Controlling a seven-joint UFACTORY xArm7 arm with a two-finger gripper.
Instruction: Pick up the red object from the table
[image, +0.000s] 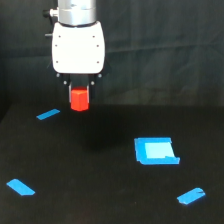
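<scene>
I see the arm (76, 10) cut off by the top edge; the gripper (79, 91) fingers blend into darkness, gripping the red object's (79, 99) sides.

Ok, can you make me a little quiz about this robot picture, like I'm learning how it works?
1. True or false: the red object is lying on the table.
2. How many thin blue tape strips are on the table, not counting the blue square patch?
3. Which is nearest the gripper: A) the strip at upper left, B) the strip at lower left, C) the strip at lower right?

Key:
1. False: it is held between the gripper's fingers, above the table.
2. Three.
3. A.
</scene>
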